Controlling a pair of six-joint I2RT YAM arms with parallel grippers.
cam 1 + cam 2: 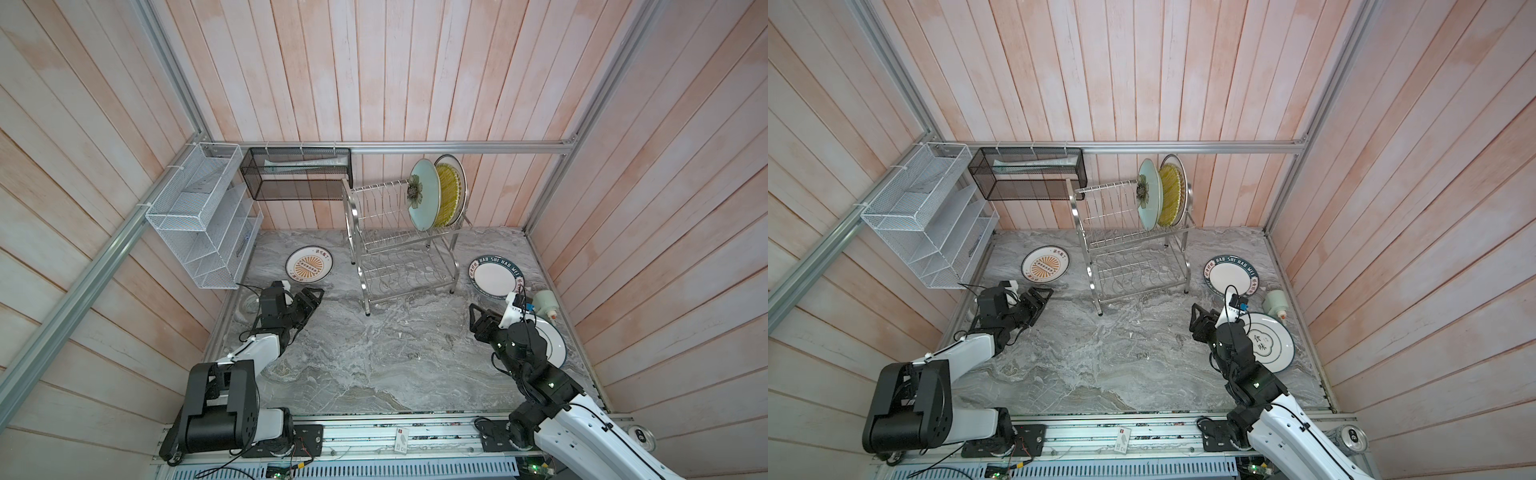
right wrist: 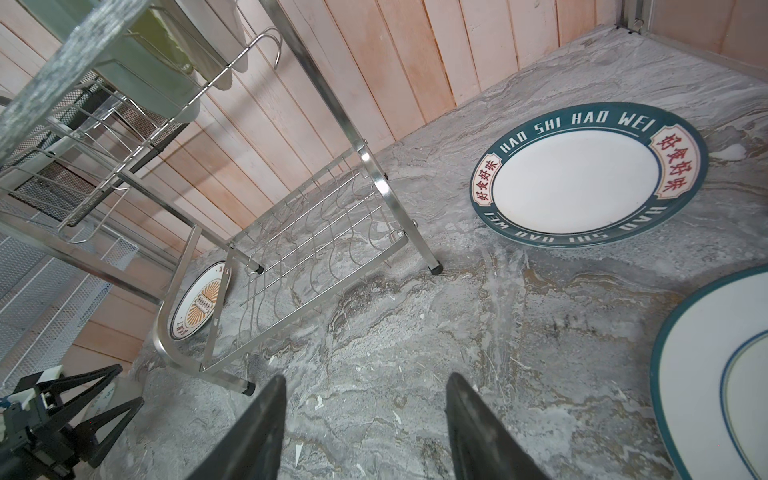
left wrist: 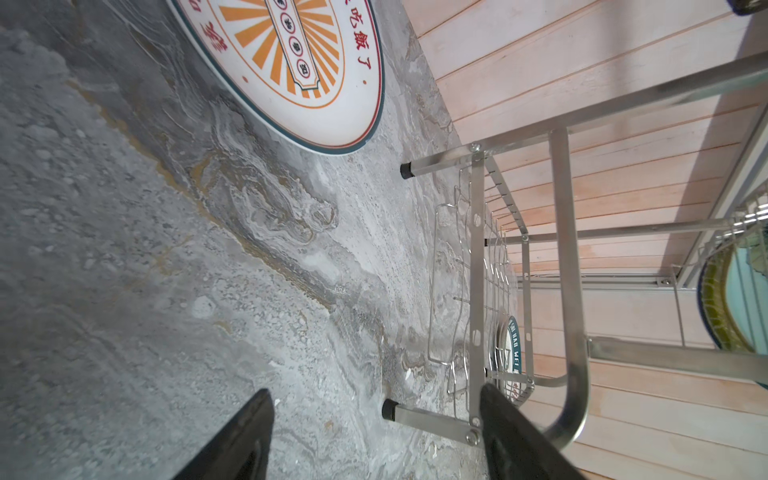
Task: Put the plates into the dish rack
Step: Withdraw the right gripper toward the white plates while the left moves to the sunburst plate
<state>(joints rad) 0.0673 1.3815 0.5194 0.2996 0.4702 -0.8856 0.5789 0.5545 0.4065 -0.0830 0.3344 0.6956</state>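
Currently left gripper (image 3: 376, 390) and right gripper (image 2: 368, 377) stand apart, empty — round white green-rimmed ceramic plate (image 2: 577, 183) likely rigid, slick, fragile: pinch its rim.

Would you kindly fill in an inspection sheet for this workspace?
Surface: grey marbled tabletop.
Job's things: shiny steel wire dish rack holds pale green flower plate and yellow woven plate upright; orange sunburst plate, green-lettered plate and cloud-outline plate lie flat.
Clutter: pale green bottle on its side.
Grippers: left gripper and right gripper open, empty.
Cables: black cable looped at right wrist.
Surroundings: pink plank walls, white mesh organizer, black mesh basket.
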